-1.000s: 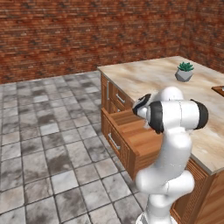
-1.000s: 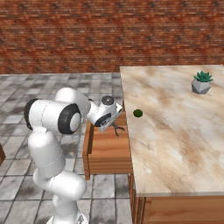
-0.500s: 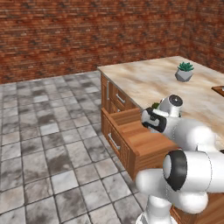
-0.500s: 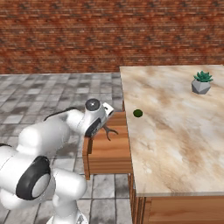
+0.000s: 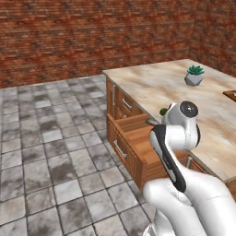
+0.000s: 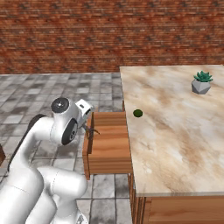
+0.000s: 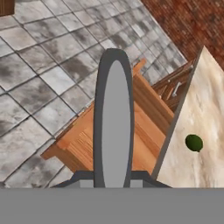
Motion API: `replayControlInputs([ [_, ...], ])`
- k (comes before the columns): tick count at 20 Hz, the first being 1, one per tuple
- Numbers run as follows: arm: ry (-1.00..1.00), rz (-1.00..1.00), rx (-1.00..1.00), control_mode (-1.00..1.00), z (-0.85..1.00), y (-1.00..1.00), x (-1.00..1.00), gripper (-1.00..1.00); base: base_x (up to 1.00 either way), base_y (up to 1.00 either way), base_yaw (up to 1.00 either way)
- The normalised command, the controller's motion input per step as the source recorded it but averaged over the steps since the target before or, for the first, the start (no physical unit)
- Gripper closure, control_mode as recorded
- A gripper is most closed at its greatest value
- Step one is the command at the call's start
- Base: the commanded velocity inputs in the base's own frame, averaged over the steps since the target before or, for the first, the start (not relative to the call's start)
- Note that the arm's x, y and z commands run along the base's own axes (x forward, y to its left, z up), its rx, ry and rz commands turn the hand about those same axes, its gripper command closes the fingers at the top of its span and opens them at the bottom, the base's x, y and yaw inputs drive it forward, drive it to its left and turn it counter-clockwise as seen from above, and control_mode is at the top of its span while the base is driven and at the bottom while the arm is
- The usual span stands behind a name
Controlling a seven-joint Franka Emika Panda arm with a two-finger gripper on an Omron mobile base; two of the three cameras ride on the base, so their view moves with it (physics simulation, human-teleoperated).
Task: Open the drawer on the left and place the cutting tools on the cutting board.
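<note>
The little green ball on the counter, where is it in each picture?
Left base view: the green ball peeks out just left of the robot's white arm, on the counter edge.
Right base view: it sits near the counter's left edge, above the open drawer.
Hand view: it is at the right, on the pale counter.
Shared landmark: the open wooden drawer beside it.

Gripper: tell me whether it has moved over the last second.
Yes. In the right base view the gripper, open and empty, has shifted left over the open drawer, away from the counter and toward the drawer's front.
</note>
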Motion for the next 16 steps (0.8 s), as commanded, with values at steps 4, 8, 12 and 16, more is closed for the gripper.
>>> replayControlInputs([
  [4,0.00,0.00,0.00,-1.00,1.00,0.65,-0.59,1.00,0.00,0.00,0.00],
  [8,-0.13,-0.02,0.00,-1.00,0.79,0.58,-0.35,1.00,0.00,0.00,0.00],
  [12,-0.10,-0.02,0.00,-1.00,0.12,0.21,-0.05,1.00,0.00,0.00,0.00],
  [16,0.00,0.00,0.00,-1.00,0.00,0.00,-0.02,1.00,0.00,0.00,0.00],
])
